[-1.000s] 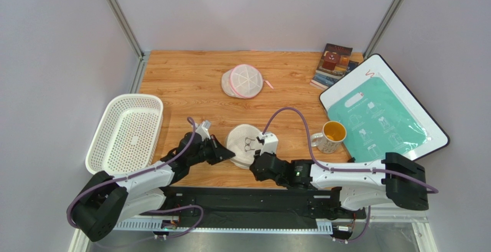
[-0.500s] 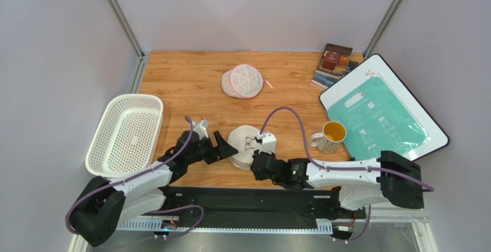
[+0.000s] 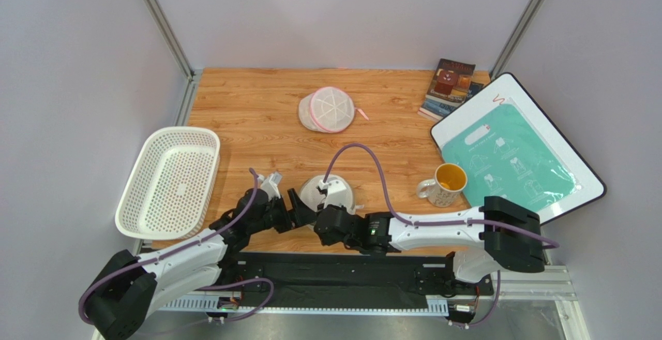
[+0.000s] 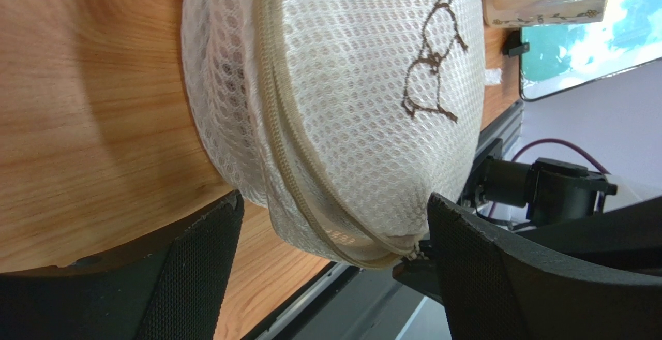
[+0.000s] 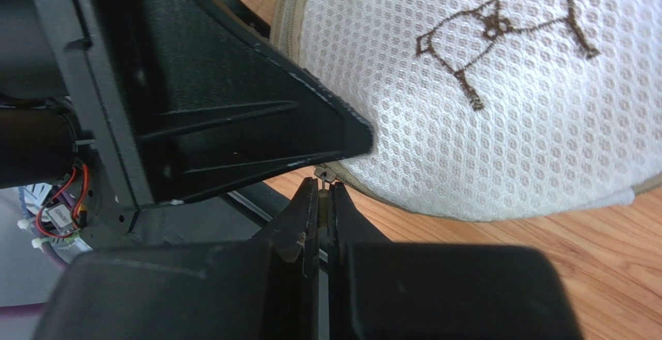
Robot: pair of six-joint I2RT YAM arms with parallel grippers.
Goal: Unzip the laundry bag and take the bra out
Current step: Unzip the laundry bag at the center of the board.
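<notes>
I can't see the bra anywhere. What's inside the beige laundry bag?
Nothing shows: the laundry bag mesh and closed zip hide its contents. No pink shows through. Right jaws pinch the zip pull.

A robot test cell: blank grey walls (image 3: 334, 14), metal corner posts (image 3: 159, 22), wooden tabletop (image 3: 256, 115).

Basket (image 3: 167, 185), pink-trimmed pouch (image 3: 332, 109), mug (image 3: 443, 192), books (image 3: 451, 88) and teal board (image 3: 517, 157) lie around.
</notes>
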